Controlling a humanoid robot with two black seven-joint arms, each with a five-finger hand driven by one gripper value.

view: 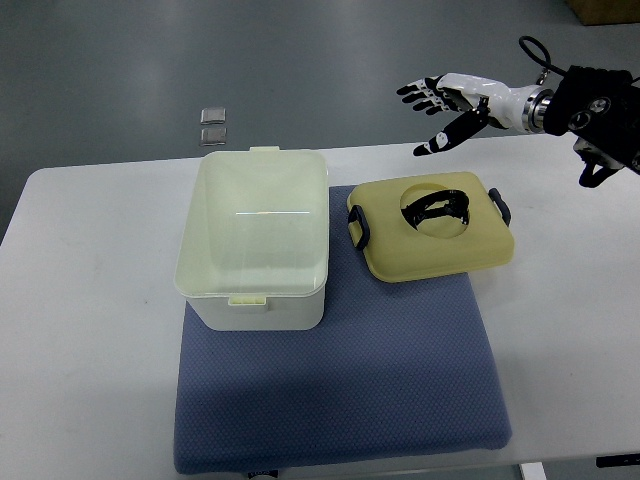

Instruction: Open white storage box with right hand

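One white storage box (254, 236) stands uncovered on one blue mat (340, 385), its one yellow lid (432, 232) lying just beside it. The right hand (447, 104) hovers above the counter (90, 300), fingers spread, holding nothing.

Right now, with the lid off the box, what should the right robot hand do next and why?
Probably just pull back and rest. The white storage box already stands open, and its yellow lid lies beside it on the blue mat. The right robot hand hangs open above the table's far edge, holding nothing.
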